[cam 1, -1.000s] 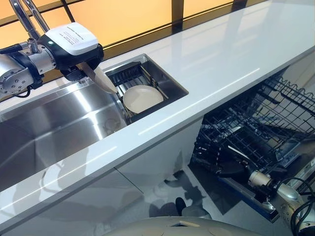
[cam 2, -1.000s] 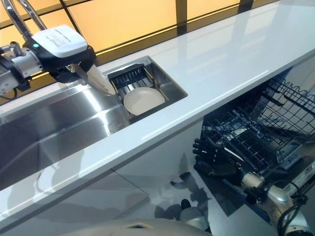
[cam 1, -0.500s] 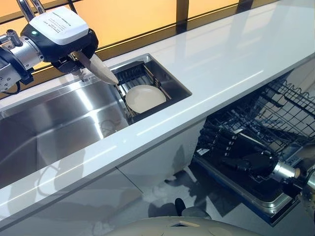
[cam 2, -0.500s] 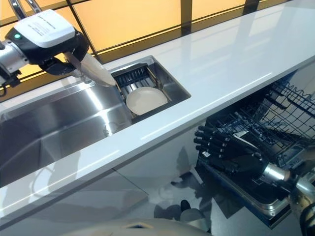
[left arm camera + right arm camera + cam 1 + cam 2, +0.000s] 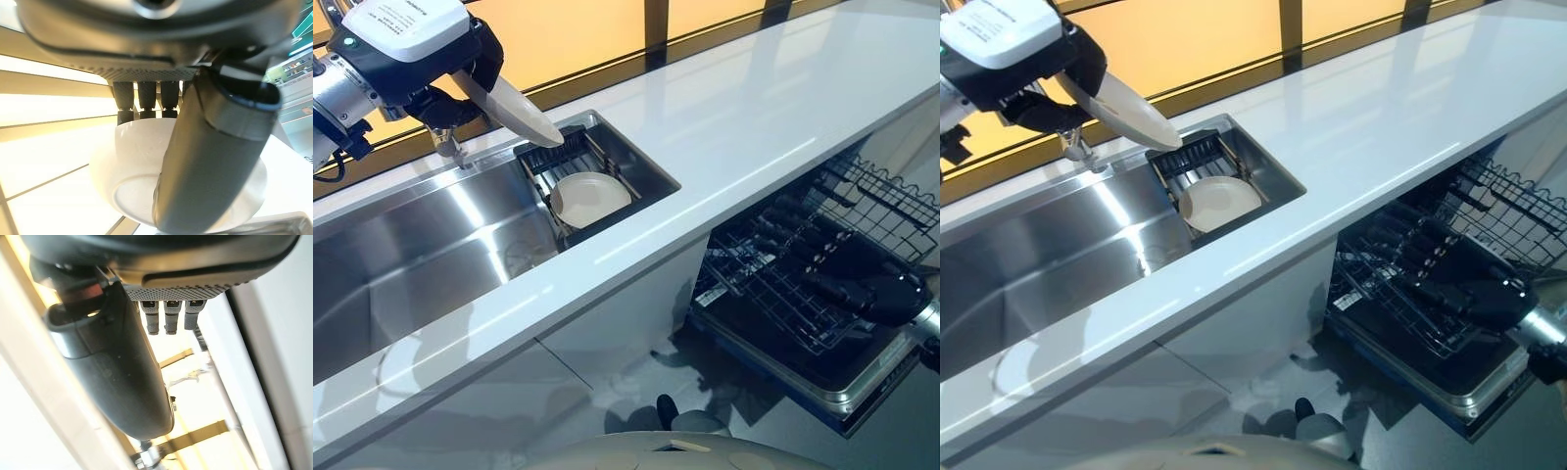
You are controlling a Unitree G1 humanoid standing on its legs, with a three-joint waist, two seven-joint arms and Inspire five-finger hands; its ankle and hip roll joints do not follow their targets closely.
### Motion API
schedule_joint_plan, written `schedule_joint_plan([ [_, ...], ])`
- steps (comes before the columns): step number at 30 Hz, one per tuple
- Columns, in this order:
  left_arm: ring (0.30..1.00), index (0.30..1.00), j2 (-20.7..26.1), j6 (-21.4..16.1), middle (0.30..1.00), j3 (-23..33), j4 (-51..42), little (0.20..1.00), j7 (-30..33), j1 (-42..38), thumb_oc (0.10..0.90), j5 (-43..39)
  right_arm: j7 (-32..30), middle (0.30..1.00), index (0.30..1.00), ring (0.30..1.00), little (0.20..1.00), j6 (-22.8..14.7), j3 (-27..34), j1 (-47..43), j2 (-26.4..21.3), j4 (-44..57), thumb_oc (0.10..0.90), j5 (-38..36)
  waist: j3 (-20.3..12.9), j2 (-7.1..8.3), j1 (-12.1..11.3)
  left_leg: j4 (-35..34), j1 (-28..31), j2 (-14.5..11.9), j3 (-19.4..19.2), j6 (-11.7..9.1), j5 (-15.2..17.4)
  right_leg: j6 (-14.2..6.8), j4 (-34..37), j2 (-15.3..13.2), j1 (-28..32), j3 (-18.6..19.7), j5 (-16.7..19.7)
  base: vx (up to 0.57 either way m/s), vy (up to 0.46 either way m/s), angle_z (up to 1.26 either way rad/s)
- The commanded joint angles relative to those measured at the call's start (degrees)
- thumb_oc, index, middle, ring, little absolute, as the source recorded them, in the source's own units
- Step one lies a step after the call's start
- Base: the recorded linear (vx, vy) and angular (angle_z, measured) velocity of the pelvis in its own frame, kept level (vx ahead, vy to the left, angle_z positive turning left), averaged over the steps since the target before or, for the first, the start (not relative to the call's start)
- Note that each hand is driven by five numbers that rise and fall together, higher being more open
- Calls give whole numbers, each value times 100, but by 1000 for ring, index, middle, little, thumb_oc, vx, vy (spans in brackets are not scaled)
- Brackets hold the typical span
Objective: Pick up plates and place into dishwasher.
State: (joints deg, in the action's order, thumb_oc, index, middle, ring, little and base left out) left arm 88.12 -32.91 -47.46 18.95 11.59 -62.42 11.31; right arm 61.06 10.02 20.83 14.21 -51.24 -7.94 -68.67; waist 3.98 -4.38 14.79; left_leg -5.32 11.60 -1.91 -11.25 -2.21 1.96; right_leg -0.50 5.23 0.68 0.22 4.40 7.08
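My left hand [image 5: 435,83] is raised over the back rim of the sink, shut on a white plate [image 5: 516,111] that tilts down to the right. In the left wrist view the thumb lies across the plate [image 5: 129,196] and the fingers curl behind it. A second white plate [image 5: 590,195] lies in the dark drying rack [image 5: 570,149] at the sink's right end. My right hand [image 5: 857,279] hovers open, with straight fingers, over the pulled-out wire dishwasher rack [image 5: 764,289] at lower right; it holds nothing.
The steel sink [image 5: 411,245] is sunk in a long white countertop [image 5: 754,108]. A tap base [image 5: 450,153] stands at the sink's back edge under my left hand. The dishwasher's door tray [image 5: 822,392] juts out below the counter.
My left hand has lifted the plate up and away from the sink rack. My right hand has risen, from low down at the dishwasher rack to above it.
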Motion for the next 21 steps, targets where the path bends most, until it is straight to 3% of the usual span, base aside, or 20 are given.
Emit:
schedule_joint_plan([
  [1,300,300,8,166,300,809,586,200,109,-565,100,-981,-397,900,900,900,900,-713,494,-605,-415,223,800,-817,-581,71,-21,32,-316,184,44,222,-136,-443,-64,33,300,44,-198,0,0,0],
  [5,300,300,-373,315,300,1004,445,200,-201,-573,100,-1278,-925,900,900,900,900,-1223,307,-1109,-332,392,800,-922,-595,67,-70,32,-314,186,87,223,-124,-431,-57,36,320,65,-219,0,0,0],
  [9,300,300,-724,332,300,1190,505,200,-379,-482,100,-1338,-1234,900,900,900,900,-1368,-31,-1725,-225,646,800,-1147,-620,46,-151,32,-312,195,139,226,-102,-421,-43,33,353,53,-246,0,0,0],
  [14,300,300,-1053,530,300,1153,577,200,-836,-703,100,-1882,-1782,900,900,900,900,-1678,-281,-2200,-213,862,800,-726,-612,26,-190,32,-303,199,181,231,-107,-414,-42,26,380,24,-253,0,0,0],
  [20,300,300,-1378,581,300,1178,713,200,-1188,-850,100,-2384,-2011,900,900,900,900,-2021,-435,-2535,-167,886,800,-626,-624,41,-204,32,-309,199,207,229,-112,-402,-42,31,383,23,-257,-8,-1,2],
  [21,300,300,-1501,639,300,1229,704,200,-1268,-858,100,-2510,-2187,900,900,900,900,-2196,-469,-2638,-166,867,800,-306,-629,45,-206,32,-305,201,214,224,-113,-402,-36,34,391,28,-259,0,0,0],
])
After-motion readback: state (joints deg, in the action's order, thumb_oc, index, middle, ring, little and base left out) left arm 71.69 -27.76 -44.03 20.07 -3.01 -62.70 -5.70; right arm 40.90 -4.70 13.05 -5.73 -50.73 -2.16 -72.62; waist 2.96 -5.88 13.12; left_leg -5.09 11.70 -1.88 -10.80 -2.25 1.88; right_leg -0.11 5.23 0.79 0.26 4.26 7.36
